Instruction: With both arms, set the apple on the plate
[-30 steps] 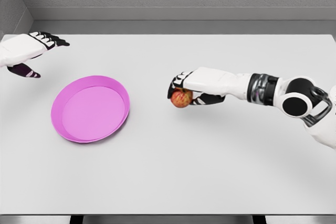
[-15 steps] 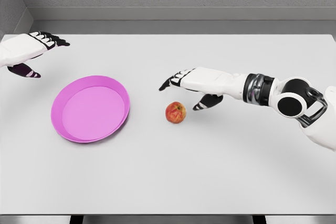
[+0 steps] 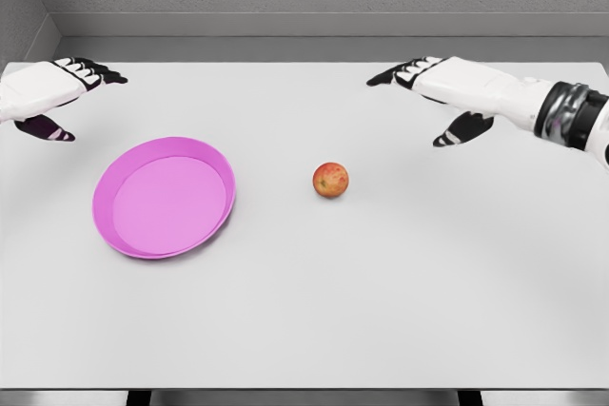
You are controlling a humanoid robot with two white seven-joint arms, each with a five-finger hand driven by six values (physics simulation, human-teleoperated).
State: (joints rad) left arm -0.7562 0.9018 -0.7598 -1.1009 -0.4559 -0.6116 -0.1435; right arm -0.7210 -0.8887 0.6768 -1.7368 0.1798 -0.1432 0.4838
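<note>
- Table: pale grey top filling most of the head view; a grey wall runs along its far edge.
- Plate: magenta, round, shallow with a raised rim; lies flat on the left half of the table, nothing in it.
- Apple: red with yellow patches; sits on the bare table near the middle, to the right of the plate and apart from its rim. No hand touches it.
- Left hand: white with dark fingertips; enters at the far left edge, beyond and left of the plate. Fingers extended and loosely spread, pointing right, thumb hanging below the palm; holds nothing.
- Right hand: white with dark fingertips, on a forearm with a dark and silver wrist band coming in from the right edge; hovers over the far right part of the table, well apart from the apple, which lies nearer and to its left. Fingers stretched out towards the left, thumb splayed downward; holds nothing.
</note>
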